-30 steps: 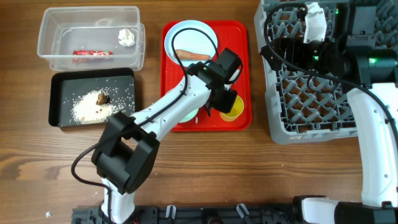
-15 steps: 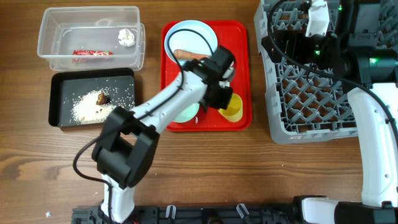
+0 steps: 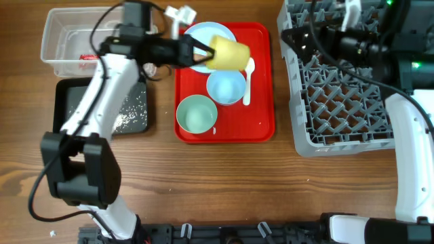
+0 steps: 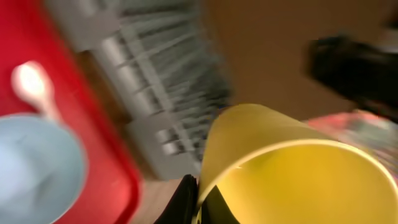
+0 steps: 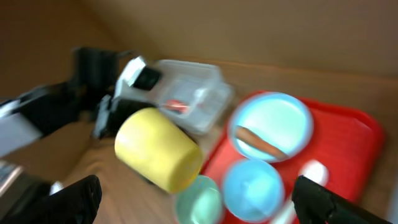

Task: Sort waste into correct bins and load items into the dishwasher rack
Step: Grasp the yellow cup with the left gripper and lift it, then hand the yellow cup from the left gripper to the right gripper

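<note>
My left gripper (image 3: 203, 53) is shut on the yellow cup (image 3: 228, 53) and holds it on its side above the light blue plate (image 3: 203, 34). The cup fills the left wrist view (image 4: 292, 168) and shows in the right wrist view (image 5: 158, 149). The orange carrot piece (image 5: 261, 143) lies on the plate (image 5: 270, 124). The small light blue bowl (image 3: 225, 87), the small pale green bowl (image 3: 196, 114), and the white spoon (image 3: 247, 71) lie on the red tray (image 3: 261, 115). My right gripper (image 5: 202, 208) is open and empty above the far end of the grey rack (image 3: 339, 95).
The clear tub (image 3: 64, 37) at the far left holds the red-and-white wrapper (image 3: 85, 57). The black tray (image 3: 135, 112) in front of it holds white crumbs. My left arm crosses over both bins and hides the tissue and the brown lump.
My left arm has swung from the tray's front right up to the far left, lifting the yellow cup off the tray and tipping it on its side over the plate.
</note>
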`<action>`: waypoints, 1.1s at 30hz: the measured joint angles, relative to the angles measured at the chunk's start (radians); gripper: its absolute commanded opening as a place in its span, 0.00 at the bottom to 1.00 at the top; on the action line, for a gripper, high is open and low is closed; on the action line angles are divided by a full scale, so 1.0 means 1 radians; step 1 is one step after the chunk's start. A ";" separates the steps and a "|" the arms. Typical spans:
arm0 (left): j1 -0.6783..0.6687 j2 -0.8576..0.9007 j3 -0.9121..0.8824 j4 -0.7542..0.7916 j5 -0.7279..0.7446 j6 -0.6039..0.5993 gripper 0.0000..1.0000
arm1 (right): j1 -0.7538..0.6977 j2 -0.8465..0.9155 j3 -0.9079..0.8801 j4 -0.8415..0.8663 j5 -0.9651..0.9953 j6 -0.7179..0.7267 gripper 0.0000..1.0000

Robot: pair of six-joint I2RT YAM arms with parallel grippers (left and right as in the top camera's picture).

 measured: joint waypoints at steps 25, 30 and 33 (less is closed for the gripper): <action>0.026 0.000 0.000 0.043 0.293 -0.020 0.04 | 0.298 0.248 0.002 0.224 -0.315 -0.085 0.80; 0.026 0.000 0.000 0.043 0.292 -0.021 0.04 | 0.309 0.250 0.002 0.226 -0.332 -0.093 0.64; 0.026 0.000 0.000 0.044 0.296 -0.020 0.04 | 0.308 0.250 0.002 0.226 -0.333 -0.090 0.61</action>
